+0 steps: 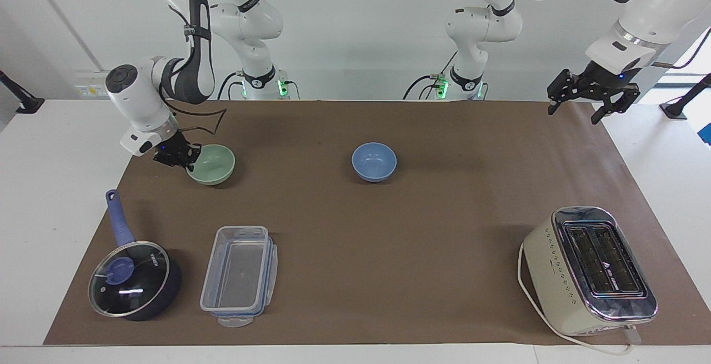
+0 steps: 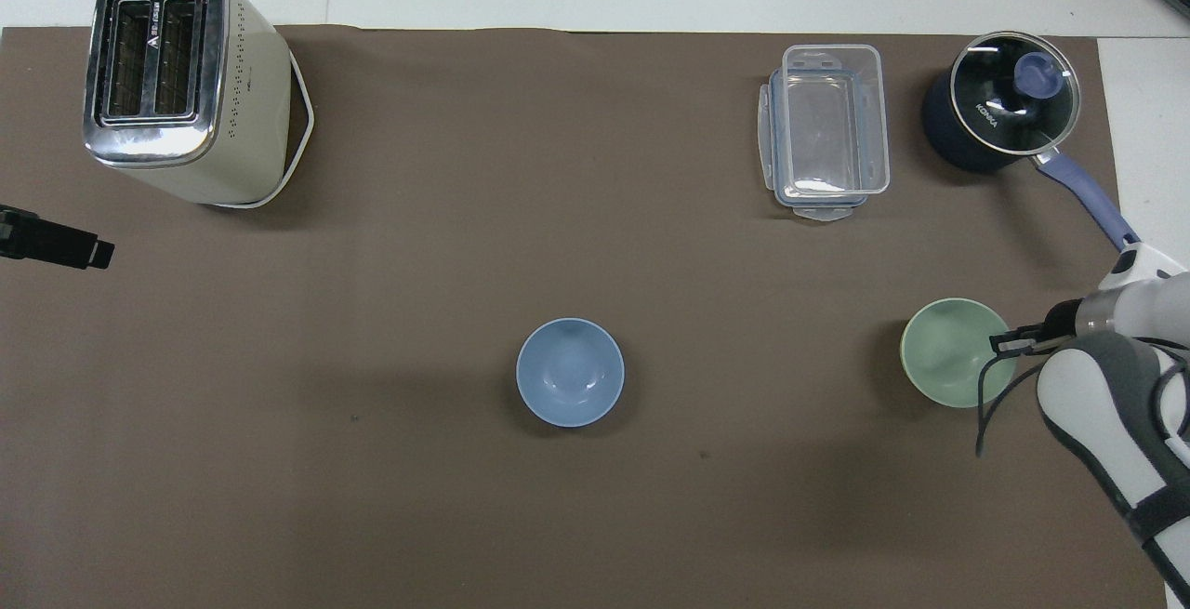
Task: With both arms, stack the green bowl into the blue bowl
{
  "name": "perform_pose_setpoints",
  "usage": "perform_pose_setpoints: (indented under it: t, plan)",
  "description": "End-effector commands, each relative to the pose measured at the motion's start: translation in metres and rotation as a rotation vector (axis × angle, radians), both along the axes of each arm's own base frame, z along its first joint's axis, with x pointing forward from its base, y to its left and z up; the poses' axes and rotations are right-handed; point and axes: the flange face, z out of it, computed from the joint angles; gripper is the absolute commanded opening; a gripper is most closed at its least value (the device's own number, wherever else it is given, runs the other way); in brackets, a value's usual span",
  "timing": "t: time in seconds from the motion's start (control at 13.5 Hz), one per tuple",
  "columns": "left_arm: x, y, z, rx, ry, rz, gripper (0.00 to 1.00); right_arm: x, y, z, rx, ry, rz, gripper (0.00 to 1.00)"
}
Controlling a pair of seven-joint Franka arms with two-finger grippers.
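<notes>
The green bowl [image 1: 211,164] [image 2: 958,351] is held at its rim by the right gripper [image 1: 181,158] [image 2: 1009,343], whose fingers are closed narrowly on the edge facing the right arm's end of the table. The bowl is seen slightly tilted, and it is still resting on the brown mat [image 1: 355,230] [image 2: 558,497]. It is placed toward the right arm's end, nearer to the robots than the saucepan [image 1: 133,279] [image 2: 999,116] and the clear container [image 1: 239,275] [image 2: 826,132].

The blue bowl [image 1: 374,161] [image 2: 570,372] is set upright on the mat near the middle of the table, well apart from the green bowl and about as near to the robots as it. Nothing is seen inside it.

The left gripper [image 1: 593,100] [image 2: 56,247] is held high in the air over the left arm's end of the mat, with its fingers spread wide and nothing between them. In the overhead view only its dark tip is shown at the edge, beside the toaster [image 1: 589,271] [image 2: 181,79]. The toaster is stood at the left arm's end, farther from the robots than both bowls.
</notes>
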Motion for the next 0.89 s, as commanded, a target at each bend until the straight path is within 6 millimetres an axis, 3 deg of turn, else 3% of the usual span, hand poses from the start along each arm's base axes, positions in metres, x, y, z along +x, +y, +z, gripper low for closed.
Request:
perform_pose_setpoints:
  t: [0.0,0.22,0.52,0.81]
  plan:
    - [-0.005,0.006,0.004,-0.021,0.023,0.006,1.00,0.012,-0.002,0.047,0.076,-0.008,0.026,0.00]
    - [-0.010,0.007,0.002,0.000,0.035,-0.002,1.00,0.013,0.001,0.085,0.091,-0.014,0.038,0.00]
    - [-0.023,0.011,-0.001,0.034,0.068,-0.003,1.00,0.015,0.024,0.137,0.135,-0.004,0.027,0.00]
    - [-0.027,0.013,-0.001,0.053,0.090,-0.003,1.00,0.024,0.089,0.145,0.123,0.034,-0.003,0.00]
